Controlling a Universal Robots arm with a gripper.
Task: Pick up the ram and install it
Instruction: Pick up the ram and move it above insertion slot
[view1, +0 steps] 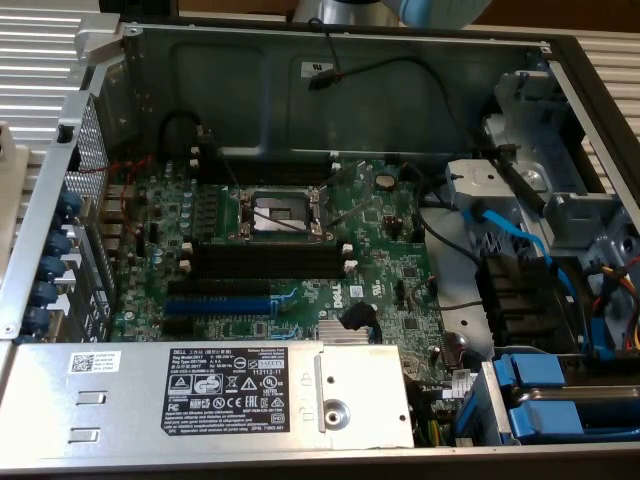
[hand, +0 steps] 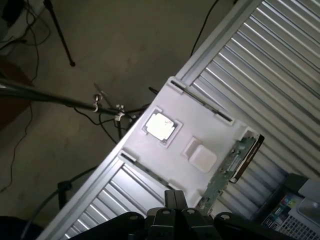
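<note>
My pincer (hand: 176, 200) shows at the picture's edge in the wrist view: its body is cut off, and what I see of the dark fingertips is pressed together with nothing between them. So I am clenched, and empty.

The ram (hand: 227, 172) lies along one edge of a white tray (hand: 150, 160). It is a thin green strip, and I cannot make out single chips on it. Its far end carries a dark piece that I cannot identify. The near end runs down to just beside my fingertips, where my own fingers partly hide it; whether it touches them I cannot tell. The rest of it slants away from me, off to one side of my pincer, not under it.

The tray also holds a pale square chip (hand: 160, 126) in a recess and a raised white block (hand: 201, 156), both farther from me than the ram's near end. The tray rests on a ribbed metal surface (hand: 280, 60).

In the exterior view my arm (view1: 440, 8) is a blue-grey sliver cut off at the upper border. Below it, the open case's motherboard (view1: 380, 250) is partly hidden under the labelled power supply (view1: 200, 390). Black memory slots (view1: 270, 262) sit beside the processor socket (view1: 280, 212).
</note>
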